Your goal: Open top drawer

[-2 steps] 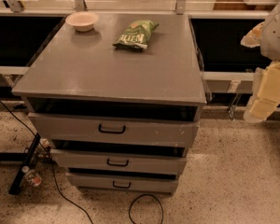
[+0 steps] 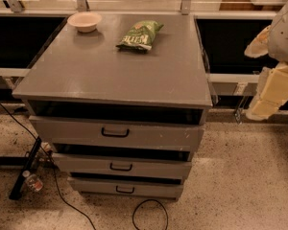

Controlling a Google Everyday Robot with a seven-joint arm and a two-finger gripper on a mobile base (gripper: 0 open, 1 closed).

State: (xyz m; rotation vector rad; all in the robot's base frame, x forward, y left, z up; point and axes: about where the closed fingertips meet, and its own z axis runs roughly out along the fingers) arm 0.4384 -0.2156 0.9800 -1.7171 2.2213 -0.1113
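The top drawer (image 2: 117, 134) is the widest of three grey drawers in a grey cabinet, with a black loop handle (image 2: 115, 132) at its centre. A dark gap shows between its front and the cabinet top. My gripper (image 2: 272, 92), with cream-coloured parts, hangs at the right edge of the view. It is to the right of the cabinet and above drawer height, well apart from the handle and touching nothing.
A white bowl (image 2: 84, 21) and a green snack bag (image 2: 140, 34) lie on the cabinet top (image 2: 110, 66). Two narrower drawers (image 2: 121, 166) sit below. Black cables (image 2: 149, 214) and a small bottle (image 2: 32, 181) lie on the speckled floor. A rail runs behind.
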